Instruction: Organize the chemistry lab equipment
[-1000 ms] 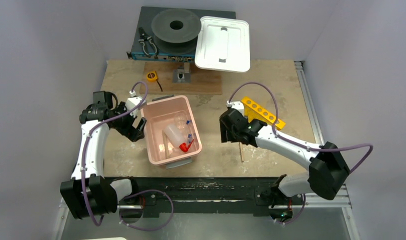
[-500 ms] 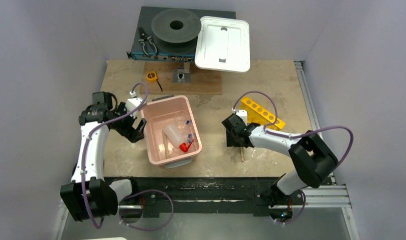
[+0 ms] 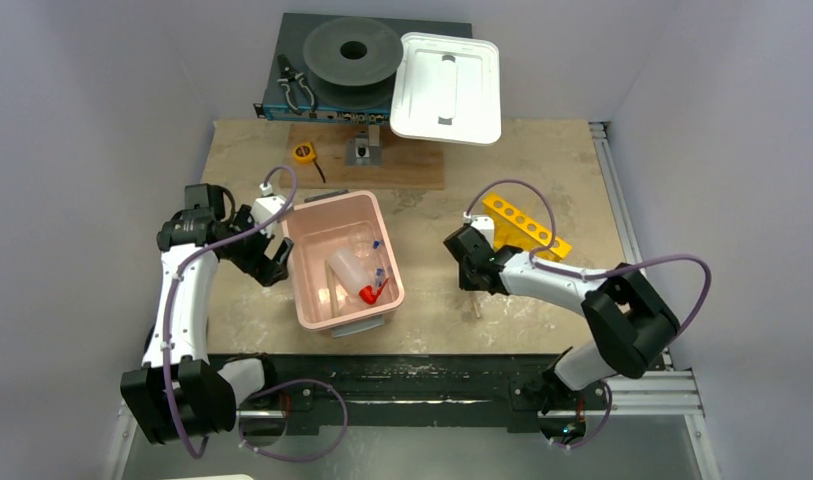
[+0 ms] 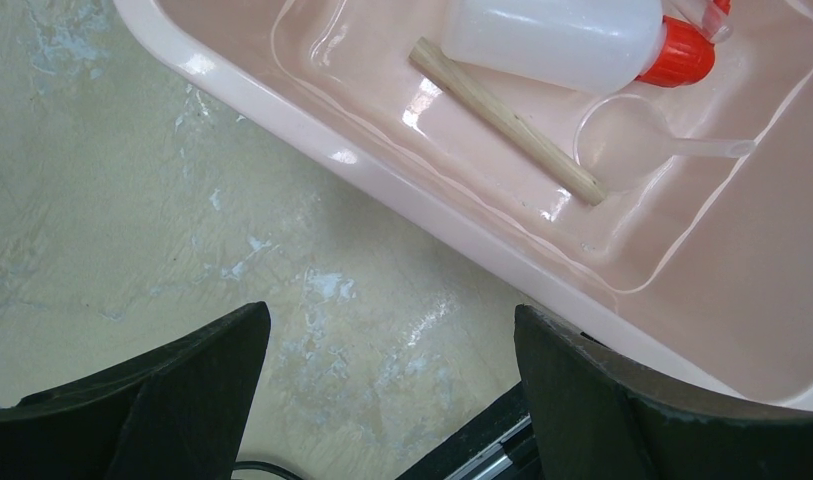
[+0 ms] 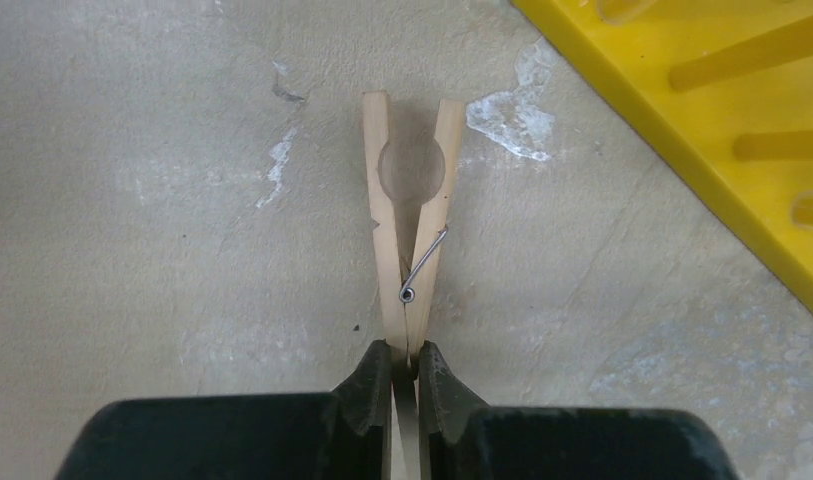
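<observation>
A pink bin (image 3: 327, 203) on the table holds a white squeeze bottle (image 3: 347, 270) with a red spout, thin blue-capped tubes (image 3: 378, 262) and a wooden stick (image 4: 507, 120) beside a clear round dish (image 4: 627, 140). My left gripper (image 4: 392, 320) hangs open over bare table just left of the bin's wall (image 4: 382, 170), holding nothing. My right gripper (image 5: 405, 365) is shut on the tail of a wooden spring clamp (image 5: 407, 230) that lies on the table, its forked end pointing away. The yellow holed rack (image 5: 722, 120) lies just right of the clamp.
At the back stand a white lid (image 3: 447, 85), a dark round disc (image 3: 352, 52) and black pliers (image 3: 295, 88). A yellow tape measure (image 3: 303, 152) and a small metal block (image 3: 365, 150) sit on a wooden board (image 3: 412, 168).
My right gripper came down onto the wooden clamp and closed on its tail. The left arm and the bin's contents have not moved.
</observation>
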`<state>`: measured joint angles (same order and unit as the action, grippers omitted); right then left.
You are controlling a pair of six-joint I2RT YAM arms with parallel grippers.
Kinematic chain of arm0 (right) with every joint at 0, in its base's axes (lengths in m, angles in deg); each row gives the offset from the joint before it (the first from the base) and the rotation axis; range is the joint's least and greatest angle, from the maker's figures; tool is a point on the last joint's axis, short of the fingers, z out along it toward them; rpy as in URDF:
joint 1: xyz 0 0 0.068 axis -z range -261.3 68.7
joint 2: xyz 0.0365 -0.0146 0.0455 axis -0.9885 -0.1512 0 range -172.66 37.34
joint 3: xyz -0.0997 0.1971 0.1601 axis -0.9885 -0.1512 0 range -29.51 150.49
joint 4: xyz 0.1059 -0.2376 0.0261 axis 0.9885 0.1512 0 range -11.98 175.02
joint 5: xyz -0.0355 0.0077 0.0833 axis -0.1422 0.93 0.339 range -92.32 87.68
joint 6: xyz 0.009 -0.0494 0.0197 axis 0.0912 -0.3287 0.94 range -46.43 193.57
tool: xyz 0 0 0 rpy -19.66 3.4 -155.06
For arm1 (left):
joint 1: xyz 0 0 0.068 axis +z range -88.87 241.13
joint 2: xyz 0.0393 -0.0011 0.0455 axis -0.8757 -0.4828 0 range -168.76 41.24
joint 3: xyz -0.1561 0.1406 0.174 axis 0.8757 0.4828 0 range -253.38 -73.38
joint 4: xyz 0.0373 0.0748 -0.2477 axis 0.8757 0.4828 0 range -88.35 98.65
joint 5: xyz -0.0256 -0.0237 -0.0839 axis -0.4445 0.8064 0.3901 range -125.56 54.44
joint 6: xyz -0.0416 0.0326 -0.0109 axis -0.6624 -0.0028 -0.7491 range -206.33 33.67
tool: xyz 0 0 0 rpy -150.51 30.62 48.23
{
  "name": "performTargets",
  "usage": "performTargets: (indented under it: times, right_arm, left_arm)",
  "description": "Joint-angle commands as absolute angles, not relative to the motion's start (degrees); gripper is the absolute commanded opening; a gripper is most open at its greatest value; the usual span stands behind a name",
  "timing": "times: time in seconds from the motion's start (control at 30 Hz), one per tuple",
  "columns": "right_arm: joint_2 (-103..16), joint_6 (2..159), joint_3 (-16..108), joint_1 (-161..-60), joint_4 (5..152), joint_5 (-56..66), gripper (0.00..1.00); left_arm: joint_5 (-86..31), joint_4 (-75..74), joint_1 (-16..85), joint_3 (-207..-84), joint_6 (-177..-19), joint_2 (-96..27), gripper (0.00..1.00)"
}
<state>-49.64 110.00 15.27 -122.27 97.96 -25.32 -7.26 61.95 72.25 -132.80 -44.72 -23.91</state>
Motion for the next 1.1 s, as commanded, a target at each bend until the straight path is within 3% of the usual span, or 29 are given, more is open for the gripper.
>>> performTargets:
  times: [0.0,0.23,0.5,0.7,0.9,1.07]
  right_arm:
    - [-41.23,108.76,21.25,-123.17,102.51,-26.07,0.0]
    - [-39.23,106.59,42.47,-131.41,109.72,-23.26,0.0]
    - [-60.56,104.77,68.69,-141.66,110.84,-19.51,0.0]
    - [-72.78,104.72,74.59,-144.32,109.27,-19.25,0.0]
    - [-77.55,105.64,73.03,-144.63,108.26,-20.49,0.0]
    - [-77.65,105.93,74.17,-144.64,110.34,-19.95,0.38]
  left_arm:
    - [-5.77,63.1,71.96,-135.59,-44.06,-21.93,0.92]
    - [-5.48,64.21,72.69,-136.34,-44.51,-22.79,0.92]
    - [-3.1,67.01,75.67,-140.17,-45.04,-23.97,0.93]
    - [-1.25,68.75,78.24,-142.06,-44.55,-24.56,0.93]
    - [-0.97,69.13,78.98,-141.85,-43.72,-24.42,0.93]
    - [-0.66,68.7,78.97,-141.68,-43.47,-23.87,0.93]
